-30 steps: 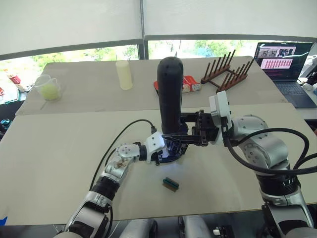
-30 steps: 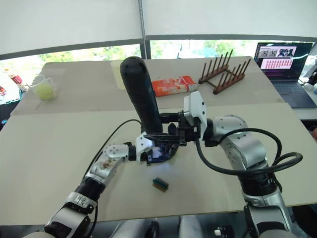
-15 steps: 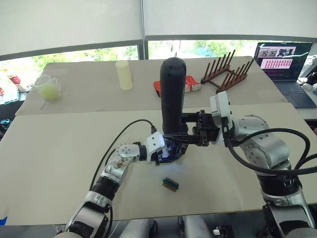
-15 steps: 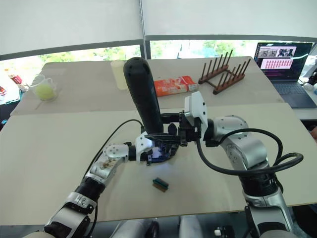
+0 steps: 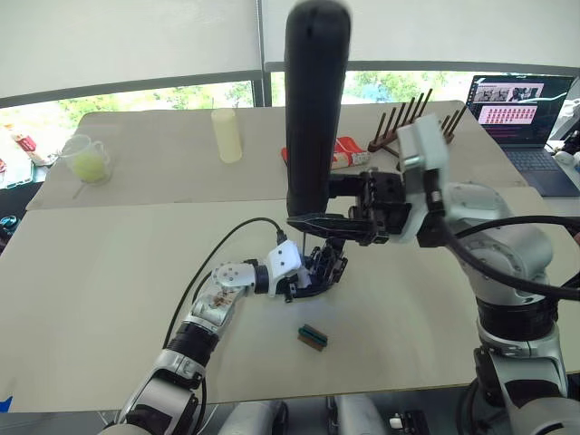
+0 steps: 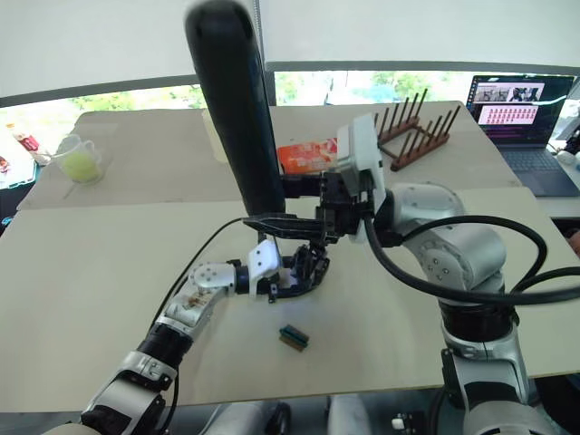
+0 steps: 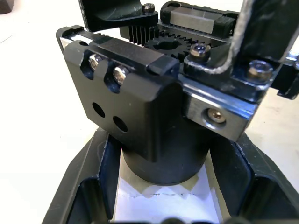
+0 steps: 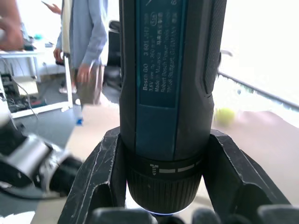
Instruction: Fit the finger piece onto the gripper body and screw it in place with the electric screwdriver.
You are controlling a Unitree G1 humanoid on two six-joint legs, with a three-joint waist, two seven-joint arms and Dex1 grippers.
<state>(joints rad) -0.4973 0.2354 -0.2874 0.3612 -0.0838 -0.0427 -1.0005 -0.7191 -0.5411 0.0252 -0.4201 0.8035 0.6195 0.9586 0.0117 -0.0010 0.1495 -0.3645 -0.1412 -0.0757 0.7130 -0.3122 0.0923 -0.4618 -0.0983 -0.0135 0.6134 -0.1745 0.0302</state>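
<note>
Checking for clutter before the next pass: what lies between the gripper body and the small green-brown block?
Bare tabletop, in the left eye view, between gripper body and block.

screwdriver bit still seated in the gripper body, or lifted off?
Lifted off. The electric screwdriver stands upright in the right claw, its thin bit hanging just above the gripper body, which the left claw holds on the table.

Navy-black electric screwdriver [image 5: 313, 109]; black gripper body [image 5: 319, 272]

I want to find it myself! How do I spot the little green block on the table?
Start at the near beige table. In front of the left end effector, holding the gripper body, lies the little green block. It lies alone, flat, green-brown, untouched.
</note>
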